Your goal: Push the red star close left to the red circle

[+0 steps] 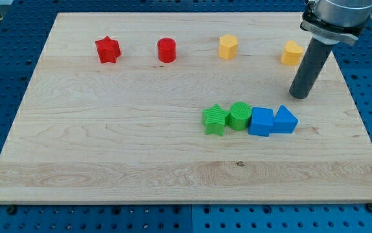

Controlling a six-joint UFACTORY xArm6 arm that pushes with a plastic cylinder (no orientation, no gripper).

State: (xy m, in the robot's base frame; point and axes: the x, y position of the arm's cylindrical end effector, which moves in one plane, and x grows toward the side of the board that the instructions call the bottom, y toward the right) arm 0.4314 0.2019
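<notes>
My tip (299, 96), a bare rod holding nothing, sits near the board's right edge. The red star (107, 50) lies far toward the top-left corner, left of the red circle (166, 50), apart from it.

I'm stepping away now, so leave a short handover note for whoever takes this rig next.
My tip rests at the view's right, just below the yellow heart-like block, above the blue blocks, touching none.
The red star sits at the view's top left, with the red circle to its right, a clear gap between them.
Done: nothing visible yet.
Left: get behind the star's left side, push it rightward near the circle.
</notes>
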